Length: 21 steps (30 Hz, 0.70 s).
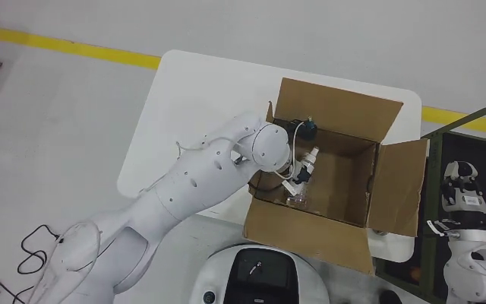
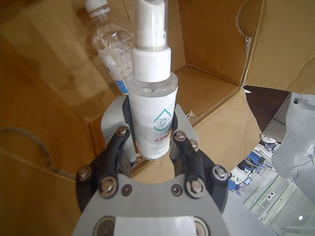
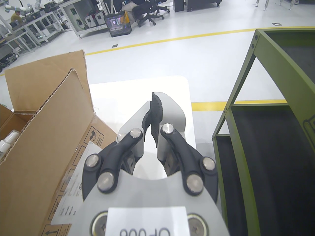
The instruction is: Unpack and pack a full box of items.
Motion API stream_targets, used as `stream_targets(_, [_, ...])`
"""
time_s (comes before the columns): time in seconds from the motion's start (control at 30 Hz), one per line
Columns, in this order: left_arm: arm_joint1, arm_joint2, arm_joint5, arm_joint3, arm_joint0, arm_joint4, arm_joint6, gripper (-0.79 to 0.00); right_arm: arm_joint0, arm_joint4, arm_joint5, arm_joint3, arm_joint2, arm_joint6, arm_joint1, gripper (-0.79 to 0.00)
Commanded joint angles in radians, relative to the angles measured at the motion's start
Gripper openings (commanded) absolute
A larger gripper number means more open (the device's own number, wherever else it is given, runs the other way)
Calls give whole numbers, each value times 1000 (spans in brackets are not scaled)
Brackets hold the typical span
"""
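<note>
Left tool (image 2: 150, 121) grips the spray bottle (image 2: 152, 92) inside the box (image 2: 209, 25) (right tool (image 3: 153, 115) closed, empty).

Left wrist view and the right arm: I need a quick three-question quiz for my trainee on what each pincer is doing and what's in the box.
1. True or false: the left pincer is shut on the spray bottle.
2. Which other item is inside the cardboard box?
A. a clear water bottle
B. a mug
C. a roll of tape
3. Fill in the blank: the right pincer, beside the box, is shut and holds ____.

Key: 1 true; 2 A; 3 nothing.
</note>
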Motion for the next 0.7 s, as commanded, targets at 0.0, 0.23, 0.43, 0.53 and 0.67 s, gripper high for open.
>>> stream_targets(0.0, [0, 0, 0, 0, 0, 0, 0, -785, 0, 0, 0, 0, 0, 0, 0, -785])
stream_targets(0.23, [2, -17, 2, 0, 34, -14, 46, -785, 0, 0, 0, 0, 0, 0, 0, -785])
stream_targets(0.43, [4, -53, 57, -12, 43, -25, 48, -785, 0, 0, 0, 0, 0, 0, 0, -785])
stream_targets(0.53, [6, -66, 75, -20, 46, -24, 41, -785, 0, 0, 0, 0, 0, 0, 0, -785])
stream_targets(0.67, [7, -72, 97, -43, 43, -5, 29, -785, 0, 0, 0, 0, 0, 0, 0, -785])
